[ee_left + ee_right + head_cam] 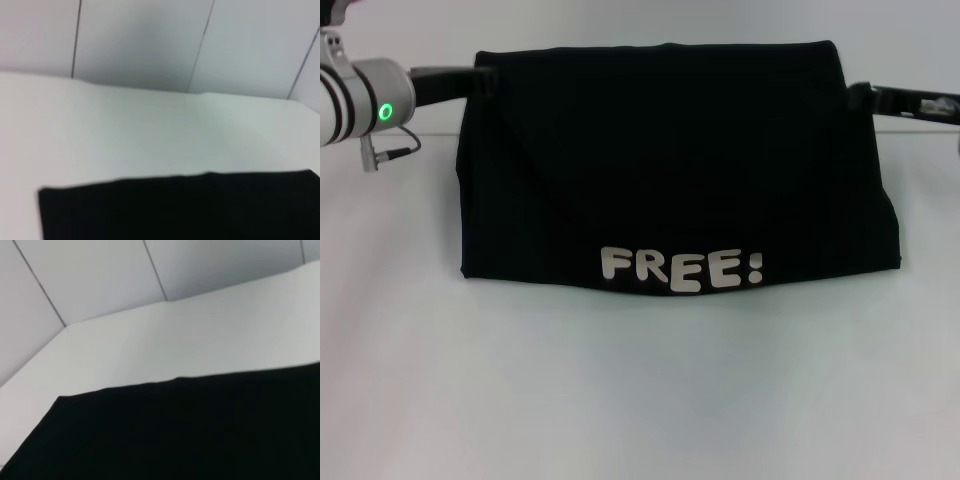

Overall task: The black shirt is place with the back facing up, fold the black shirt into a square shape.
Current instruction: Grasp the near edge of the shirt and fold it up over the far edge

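Only one piece of writing can be read: "FREE!" in chunky pale block letters on the black shirt (pixel 670 170), low on its front face near the bottom fold. Both wrist views show no lettering at all.

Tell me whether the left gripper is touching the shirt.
Cannot tell. In the head view the left gripper meets the shirt's upper corner, but its fingertips are hidden; the wrist views show no fingers.
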Controlling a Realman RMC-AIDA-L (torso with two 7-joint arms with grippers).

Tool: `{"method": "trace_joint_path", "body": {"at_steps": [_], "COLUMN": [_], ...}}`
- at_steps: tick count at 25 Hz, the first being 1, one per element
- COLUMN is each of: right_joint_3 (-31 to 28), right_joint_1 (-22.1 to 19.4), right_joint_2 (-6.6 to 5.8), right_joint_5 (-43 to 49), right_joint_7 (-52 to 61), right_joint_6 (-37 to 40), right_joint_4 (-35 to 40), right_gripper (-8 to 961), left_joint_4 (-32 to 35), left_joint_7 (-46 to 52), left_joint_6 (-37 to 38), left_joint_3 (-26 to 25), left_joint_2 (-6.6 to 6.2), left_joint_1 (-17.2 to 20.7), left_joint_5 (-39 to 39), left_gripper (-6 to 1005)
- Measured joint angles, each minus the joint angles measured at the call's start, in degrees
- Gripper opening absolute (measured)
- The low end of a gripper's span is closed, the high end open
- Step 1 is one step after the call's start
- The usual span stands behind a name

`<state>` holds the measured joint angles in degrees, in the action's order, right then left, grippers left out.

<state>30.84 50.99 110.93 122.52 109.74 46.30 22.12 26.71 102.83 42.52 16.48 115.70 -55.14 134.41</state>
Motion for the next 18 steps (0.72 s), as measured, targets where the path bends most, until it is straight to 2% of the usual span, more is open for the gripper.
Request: {"method": "trace_joint_path", "body": {"at_steps": [3, 12, 16, 18], "right_joint_3": [0.8, 0.7, 0.9, 0.9], "right_joint_1": [1.8, 2.8, 2.5, 2.2], "right_joint_2": [0.57, 0.29, 1.30, 2.15], "right_joint_5": [-0.2, -0.3, -0.3, -0.3], "right_joint_7": [-0.1, 0.0, -0.1, -0.1], "right_joint_6": [-3.3, -6.3, -9.2, -10.6], "right_joint_4": [0.0, -1.4, -3.0, -3.1], "right_gripper": [73, 72, 70, 69], "left_joint_4": [-0.3, -2.6, -5.7, -6.4], "left_joint_7": [-1.4, -2.6, -4.4, -5.5], "left_joint_6": [-3.3, -8.7, -13.3, -16.4], "left_joint_3": [2.3, 4.1, 4.0, 4.0], "left_joint_2": [0.05, -0.24, 0.68, 1.75], "left_joint_1": [-0.9, -1.2, -0.6, -0.3], "left_joint_5": [-2.9, -5.9, -5.9, -6.2], "left_gripper": [19, 20, 21, 21]}}
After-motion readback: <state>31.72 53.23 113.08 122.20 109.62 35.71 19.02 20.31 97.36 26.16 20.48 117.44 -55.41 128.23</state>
